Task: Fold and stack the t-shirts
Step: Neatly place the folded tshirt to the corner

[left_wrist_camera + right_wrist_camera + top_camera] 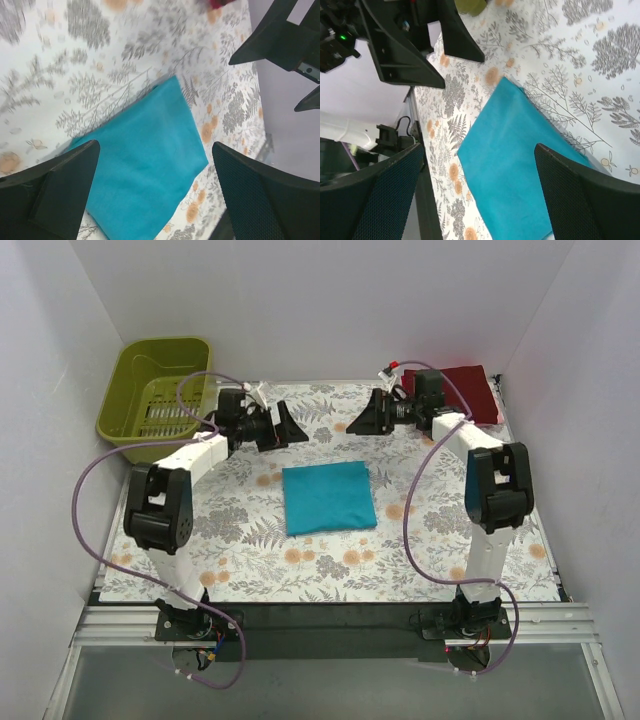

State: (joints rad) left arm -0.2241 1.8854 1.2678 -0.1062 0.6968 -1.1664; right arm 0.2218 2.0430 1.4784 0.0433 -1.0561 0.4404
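Note:
A teal t-shirt [329, 497], folded into a neat rectangle, lies flat in the middle of the floral cloth. It also shows in the left wrist view [145, 165] and the right wrist view [520, 150]. A dark red folded t-shirt [474, 391] lies at the far right corner, partly behind the right arm. My left gripper [288, 426] hangs open and empty above the cloth, beyond the teal shirt's far left corner. My right gripper [365, 418] hangs open and empty beyond its far right side. No pink shirt is in view.
An olive-green plastic basket [156, 395] stands at the far left corner, beside the left arm. The floral tablecloth [250, 550] covers the table between white walls. The arm bases [330, 625] sit on a dark rail at the near edge.

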